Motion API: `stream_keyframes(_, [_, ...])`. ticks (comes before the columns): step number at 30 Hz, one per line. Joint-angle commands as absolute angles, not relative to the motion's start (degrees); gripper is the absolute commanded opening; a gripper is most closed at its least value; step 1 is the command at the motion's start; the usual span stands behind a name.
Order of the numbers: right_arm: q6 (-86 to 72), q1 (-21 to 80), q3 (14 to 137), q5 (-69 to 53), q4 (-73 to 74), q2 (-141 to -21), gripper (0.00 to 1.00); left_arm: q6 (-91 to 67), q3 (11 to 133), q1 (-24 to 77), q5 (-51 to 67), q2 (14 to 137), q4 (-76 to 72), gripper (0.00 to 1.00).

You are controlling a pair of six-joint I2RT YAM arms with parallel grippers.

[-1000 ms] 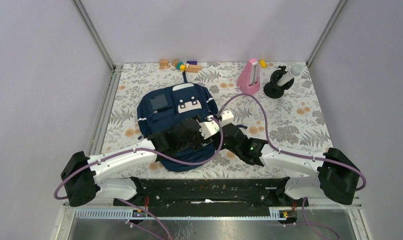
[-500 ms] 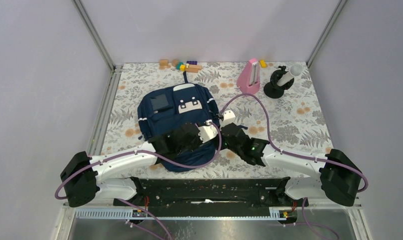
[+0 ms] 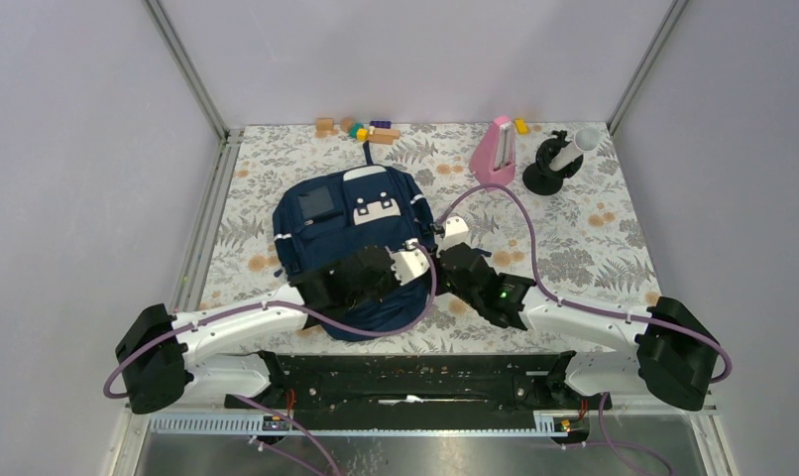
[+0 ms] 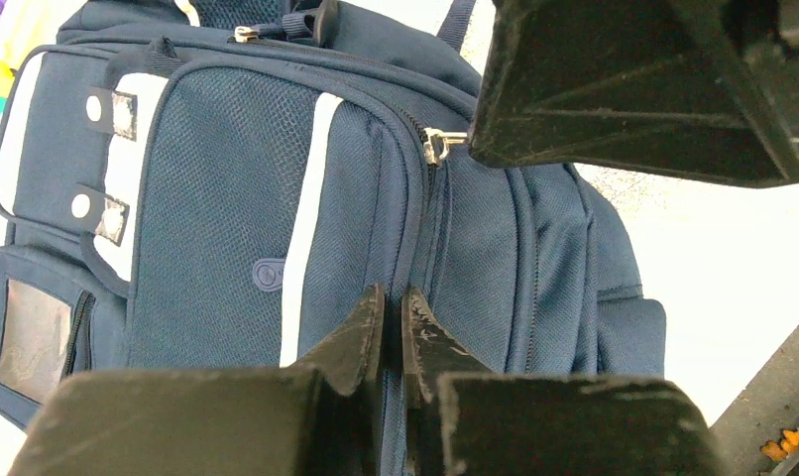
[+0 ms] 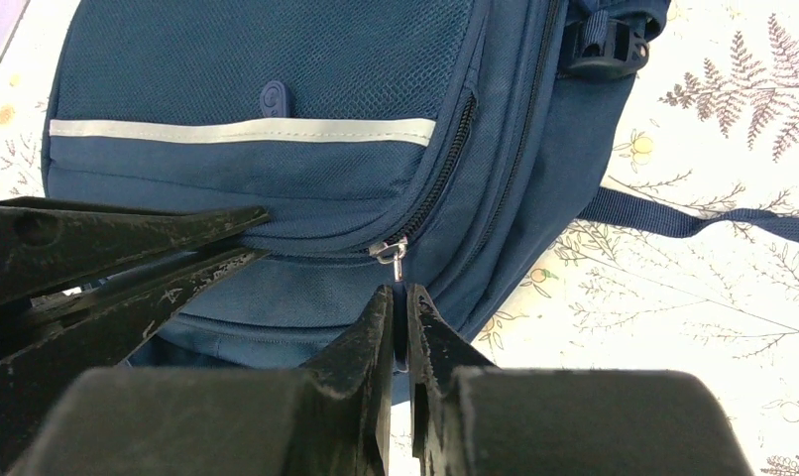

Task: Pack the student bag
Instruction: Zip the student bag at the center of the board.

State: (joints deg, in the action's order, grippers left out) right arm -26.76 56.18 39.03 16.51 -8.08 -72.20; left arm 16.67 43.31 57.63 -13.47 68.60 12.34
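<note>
Left arm has pulled back a little toward its base since the earlier view, so its end effector (image 4: 394, 302) now sits slightly lower on the bag (image 3: 348, 210). The right arm has barely shifted and the bag has not moved.

The navy bag lies flat on the floral surface (image 3: 574, 238), left of centre, front pocket up, with both arms meeting at its right edge. Its zips look closed.

The right end effector (image 5: 399, 297) has its fingers almost together, just below a metal zip pull (image 5: 393, 251). The pull's tab runs down into the tips and seems pinched there, though the hold is thin. The left end effector is also nearly closed, with a sliver of a gap, its tips against the fabric beside the zip. Whether any cloth is caught between them cannot be told.

Likely step: opening the compartment, with the left bracing and the right drawing the zip.

Risks from here:
- The small tab may slip from the tips once pulled.
- If the left has no real hold, the whole bag may slide along instead of unzipping.
- The slider may snag where the zip curves round the corner.
- Both arms are crowded close together and could knock each other.
- A purple cable (image 3: 415, 315) draped over the bag could catch.
</note>
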Motion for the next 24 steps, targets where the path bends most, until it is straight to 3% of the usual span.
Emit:
stream_keyframes(1, [-23.88, 55.81, 38.86, 23.76, -6.86, -70.39, 0.0, 14.33, 42.32, 57.35, -14.64, 64.67, 12.55, 0.0])
stream_keyframes(24, [-20.31, 54.88, 43.89, 27.0, -6.59, -75.26, 0.0, 11.02, 41.99, 58.45, -14.56, 60.71, 17.75, 0.0])
